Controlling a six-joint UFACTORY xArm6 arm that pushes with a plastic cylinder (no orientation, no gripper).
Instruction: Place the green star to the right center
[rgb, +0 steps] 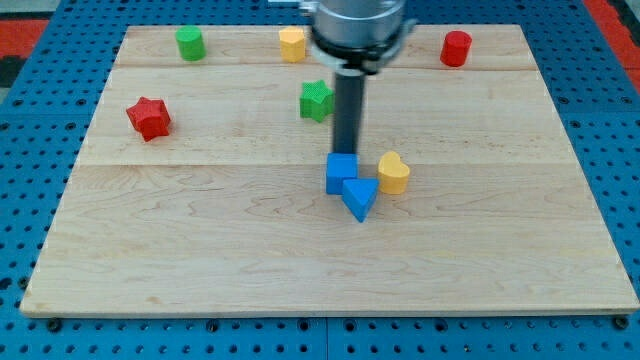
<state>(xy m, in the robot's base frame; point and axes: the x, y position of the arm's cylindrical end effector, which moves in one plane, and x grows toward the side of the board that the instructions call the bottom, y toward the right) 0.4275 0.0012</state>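
Green star (316, 100) sits near the tabletop's (200, 250) top centre, just left of the dark rod. My tip (347, 153) ends right behind the blue cube (341, 172), which touches a blue triangle (360, 197); a yellow heart (393, 173) lies just beside them. No fingers exist on this rod.

My tip (347, 152) is standing just behind the blue cube (341, 172), with the green star (316, 100) lying up and to the view's left of the rod. A blue triangular block (360, 197) is touching the cube's lower right, and a yellow heart (393, 173) is sitting just beside them on the view's right. On the wooden desk (200, 250), a red star (149, 118) is resting at the view's left, while a green cylinder (190, 43), a yellow block (292, 44) and a red cylinder (456, 48) are lining the top edge.
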